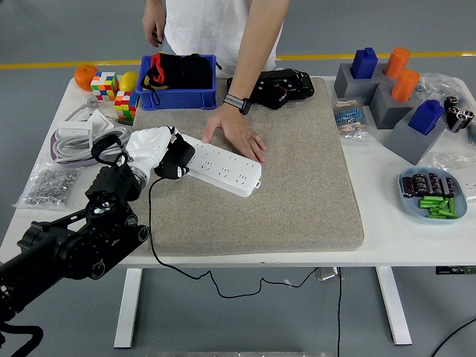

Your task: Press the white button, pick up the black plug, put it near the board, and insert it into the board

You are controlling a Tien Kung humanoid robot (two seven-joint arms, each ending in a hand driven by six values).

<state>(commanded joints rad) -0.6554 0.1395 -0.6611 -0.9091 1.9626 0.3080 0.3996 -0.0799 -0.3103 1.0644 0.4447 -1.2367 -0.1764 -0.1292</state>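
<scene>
the left hand (158, 147) grips the black plug (175, 160) at the near-left end of the white board (223, 165), toward the desk's left edge; insertion likely needs prongs square over a socket, then straight pressure while a person's hand (239, 134) steadies the board.

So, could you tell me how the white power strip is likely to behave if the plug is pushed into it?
The power strip looks rigid and flat, so it probably won't bend or tip. On the grey mat it might still slide or pivot; the person's hand pressed at its far edge likely steadies it. The left hand holds the black plug at its near end.
</scene>
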